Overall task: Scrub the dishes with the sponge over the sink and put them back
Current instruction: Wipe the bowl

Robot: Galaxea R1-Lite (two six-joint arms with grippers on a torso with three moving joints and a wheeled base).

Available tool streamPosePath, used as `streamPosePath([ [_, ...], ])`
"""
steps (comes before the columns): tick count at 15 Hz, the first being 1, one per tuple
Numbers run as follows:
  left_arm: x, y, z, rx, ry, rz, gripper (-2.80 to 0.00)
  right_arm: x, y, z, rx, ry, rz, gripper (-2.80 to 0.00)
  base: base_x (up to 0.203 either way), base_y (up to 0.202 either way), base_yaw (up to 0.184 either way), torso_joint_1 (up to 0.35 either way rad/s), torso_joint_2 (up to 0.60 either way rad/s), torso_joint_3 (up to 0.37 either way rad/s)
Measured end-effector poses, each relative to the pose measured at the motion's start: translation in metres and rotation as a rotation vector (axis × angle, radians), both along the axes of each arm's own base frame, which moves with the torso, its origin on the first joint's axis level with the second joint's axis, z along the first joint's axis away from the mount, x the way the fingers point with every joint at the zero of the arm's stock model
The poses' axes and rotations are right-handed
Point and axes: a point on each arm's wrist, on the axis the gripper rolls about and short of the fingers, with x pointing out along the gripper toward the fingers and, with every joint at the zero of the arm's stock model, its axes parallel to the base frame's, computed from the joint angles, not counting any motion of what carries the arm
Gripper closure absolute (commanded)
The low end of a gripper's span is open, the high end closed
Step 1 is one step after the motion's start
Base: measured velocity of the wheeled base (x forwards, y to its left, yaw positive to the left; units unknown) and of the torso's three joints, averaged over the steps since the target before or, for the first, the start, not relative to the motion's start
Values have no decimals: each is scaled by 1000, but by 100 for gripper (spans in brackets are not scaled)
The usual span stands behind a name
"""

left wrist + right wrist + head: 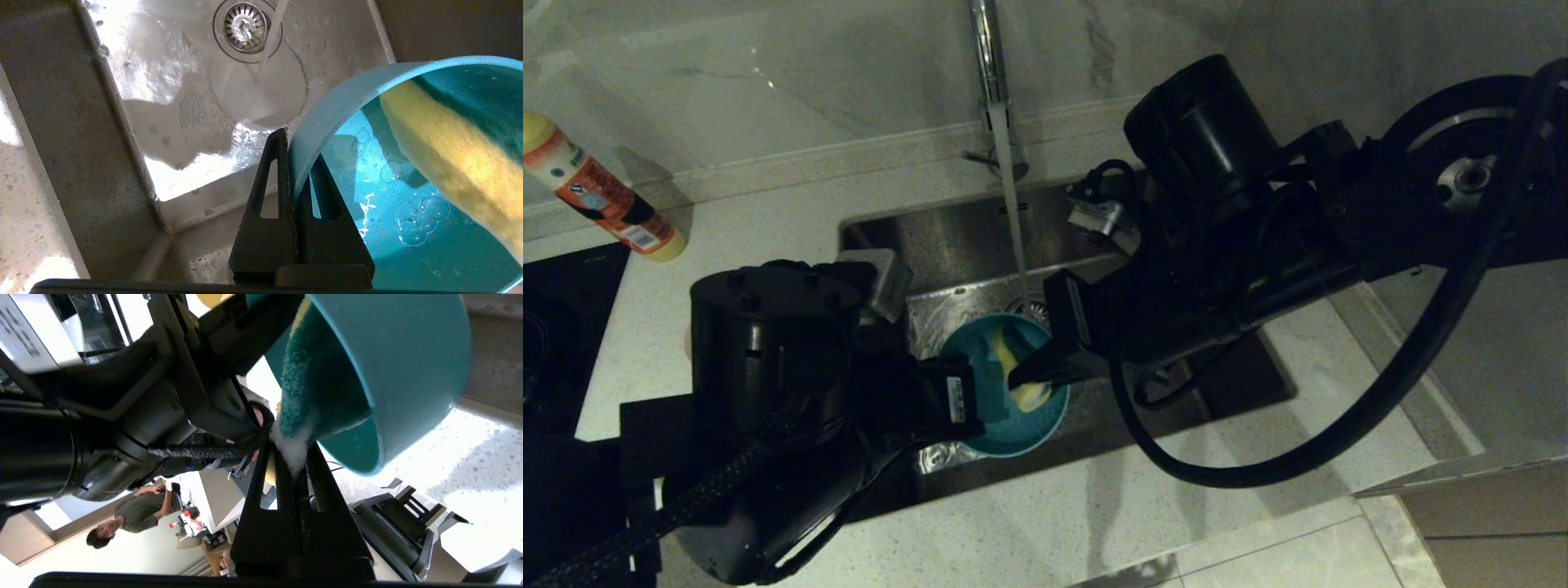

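Head view: I see my left gripper (968,408) clamped on the teal bowl's (1013,425) rim at its 9 o'clock, holding it over the sink (947,237). My right gripper (1025,377), reaching in from 3 o'clock, pinches the sponge (1013,359) inside the bowl. Tap water (1011,204) runs toward the drain (1033,309) at the bowl's 12 o'clock.

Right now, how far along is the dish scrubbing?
Mid-scrub on one bowl. The left gripper is shut on the rim of the teal bowl, holding it over the sink beside the running water. The right gripper presses the sponge inside it. Left: finish this bowl and put it back. Other dishes are only partly in view, so their state is unknown.
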Motion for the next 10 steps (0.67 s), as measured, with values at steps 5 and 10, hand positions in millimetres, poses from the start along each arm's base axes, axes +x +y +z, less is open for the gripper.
streamPosePath([
  [5,-3,-2,-4,21,-36,-27,0,5,5,-2,20,-20,-1,0,0,0,0,0,0,0],
  [10,-7,1,-15,46,-39,-34,0,13,-3,-3,14,-27,-25,0,0,0,0,0,0,0],
])
